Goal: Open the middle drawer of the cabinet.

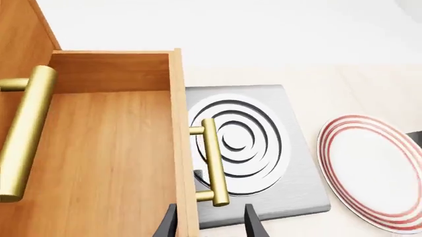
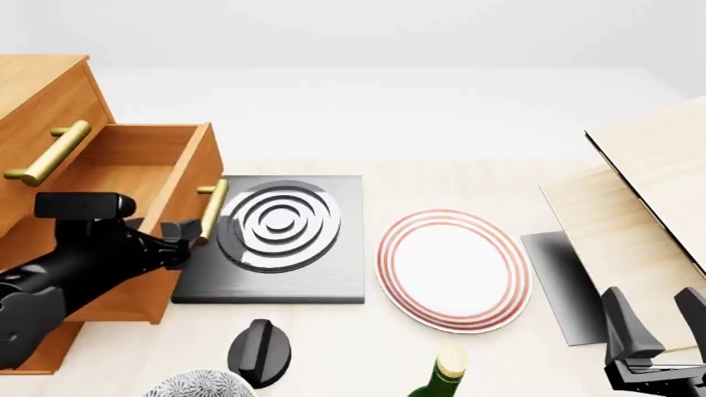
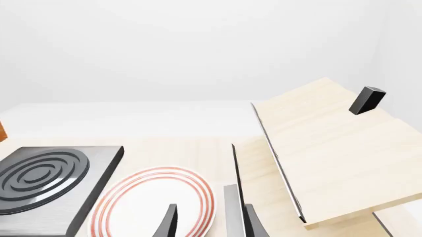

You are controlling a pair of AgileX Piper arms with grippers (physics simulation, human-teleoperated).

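Note:
The orange-brown cabinet (image 2: 45,91) stands at the table's left. Its middle drawer (image 2: 132,178) is pulled well out, showing its bare wooden inside (image 1: 105,148). Its brass bar handle (image 2: 210,211) hangs over the hob. My left gripper (image 2: 185,240) is open at the near end of that handle (image 1: 214,160), one finger on either side of the drawer front, not closed on the bar. The topmost drawer is shut, with its handle (image 2: 50,153) above. The lowest drawer is hidden behind my left arm. My right gripper (image 2: 656,327) is open and empty at the front right.
A grey hob (image 2: 281,227) with concentric rings lies beside the drawer. A red-ringed white plate (image 2: 452,269) lies mid-table. Pale plywood boards (image 2: 651,190) slope at the right. A black knob (image 2: 263,351), a green bottle (image 2: 441,376) and a speckled bowl (image 2: 198,385) stand near the front edge.

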